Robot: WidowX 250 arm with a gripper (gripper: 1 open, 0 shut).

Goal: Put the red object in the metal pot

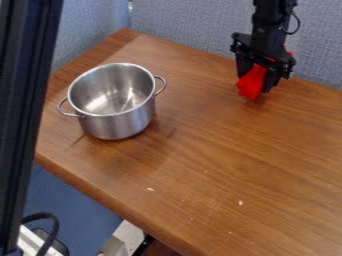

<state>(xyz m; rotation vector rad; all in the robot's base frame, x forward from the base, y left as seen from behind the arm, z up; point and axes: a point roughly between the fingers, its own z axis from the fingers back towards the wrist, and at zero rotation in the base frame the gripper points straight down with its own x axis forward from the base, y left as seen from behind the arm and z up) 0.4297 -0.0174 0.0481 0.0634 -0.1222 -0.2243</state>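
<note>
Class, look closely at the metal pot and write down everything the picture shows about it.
The metal pot is round, straight-sided and silvery, apparently polished stainless steel, with light glinting inside. Two small loop handles stick out from opposite sides near the rim. It has no lid, and nothing shows inside. It stands upright on the brown wooden table, near its left edge in this view. Only the table touches it.

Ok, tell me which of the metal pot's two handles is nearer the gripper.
The one at the picture's right, facing the gripper; the other is on the pot's far side.
</note>
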